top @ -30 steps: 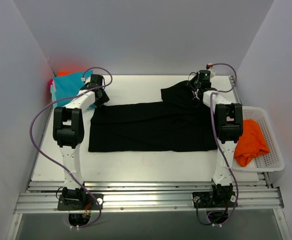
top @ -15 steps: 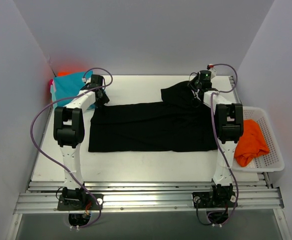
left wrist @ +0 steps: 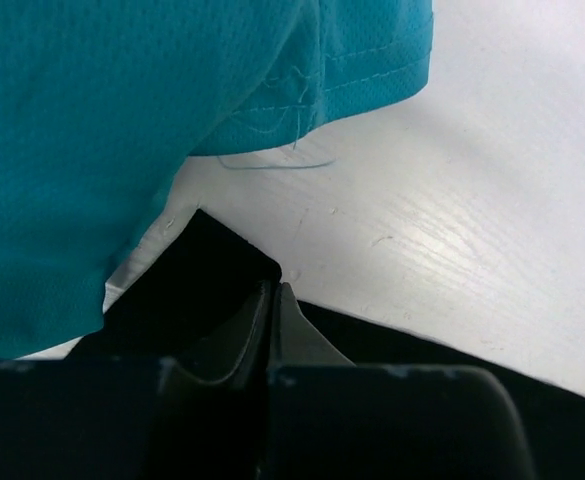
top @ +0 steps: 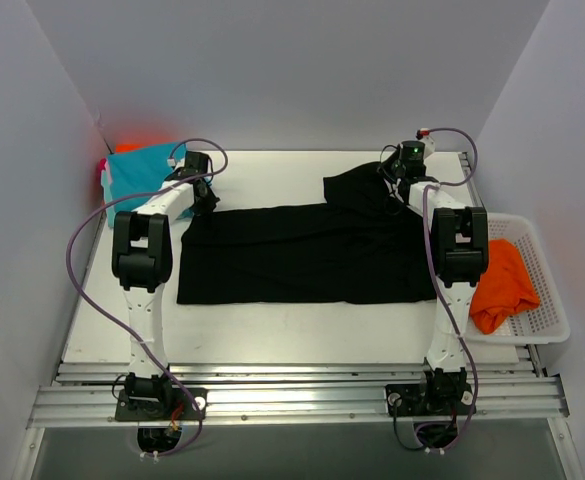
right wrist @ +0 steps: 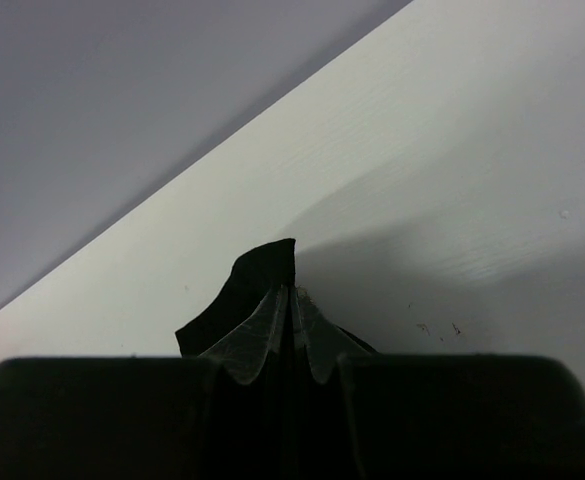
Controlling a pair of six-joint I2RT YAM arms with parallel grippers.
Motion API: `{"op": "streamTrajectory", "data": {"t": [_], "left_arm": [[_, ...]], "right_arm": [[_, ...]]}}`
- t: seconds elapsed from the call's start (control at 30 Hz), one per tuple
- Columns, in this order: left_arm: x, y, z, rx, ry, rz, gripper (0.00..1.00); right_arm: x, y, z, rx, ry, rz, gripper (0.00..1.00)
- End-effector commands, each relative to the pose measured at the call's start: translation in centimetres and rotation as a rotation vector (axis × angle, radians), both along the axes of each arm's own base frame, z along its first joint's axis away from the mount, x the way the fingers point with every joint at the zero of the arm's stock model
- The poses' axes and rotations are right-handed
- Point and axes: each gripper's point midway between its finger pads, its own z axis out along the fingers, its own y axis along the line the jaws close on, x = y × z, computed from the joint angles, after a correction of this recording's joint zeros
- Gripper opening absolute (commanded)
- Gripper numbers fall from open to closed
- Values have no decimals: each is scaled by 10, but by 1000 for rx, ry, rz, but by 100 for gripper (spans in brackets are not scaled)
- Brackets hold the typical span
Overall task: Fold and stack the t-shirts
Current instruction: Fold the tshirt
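As it lies, black t-shirt [top: 307, 255], lengthwise left-right (spread)

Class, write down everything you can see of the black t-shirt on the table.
The black t-shirt is soft, plain cloth, lying mostly flat across the middle of the table, long side running left to right. Its far right part is bunched up. The left gripper pinches its far left corner and the right gripper its far right corner.
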Motion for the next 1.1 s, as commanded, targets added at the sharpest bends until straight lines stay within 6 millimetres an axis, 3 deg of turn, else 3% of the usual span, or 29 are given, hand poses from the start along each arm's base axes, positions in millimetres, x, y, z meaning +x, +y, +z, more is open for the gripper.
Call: {"op": "streamTrajectory", "data": {"t": [0.0,0.2,0.33,0.53,0.77,0.87,0.93,0.97,1.03,1.07], "left_arm": [[13,-1,7,-2,-31,-6,2],[23,-1,27,3,-91,-13,2],[33,-5,48,-6,-136,-37,2],[40,-7,77,-7,-180,-52,2],[37,-11,114,-20,-247,-67,2],[30,-9,135,-19,-284,-68,2],[22,-6,133,-10,-277,-68,2],[18,-4,145,-8,-298,-67,2],[9,-2,144,-1,-288,-66,2],[4,-1,155,-1,-309,-63,2]], "right_arm": [[3,-5,4,1,-22,-7,0],[8,-1,18,14,-63,8,0],[19,1,47,20,-109,23,0],[20,-1,84,10,-157,24,0],[6,-2,122,-9,-210,30,0],[-5,-3,146,-14,-244,33,0],[-13,-3,147,-16,-243,32,0],[-19,-3,160,-18,-264,31,0],[-28,-4,159,-20,-257,30,0],[-34,-4,171,-22,-275,31,0]]}}
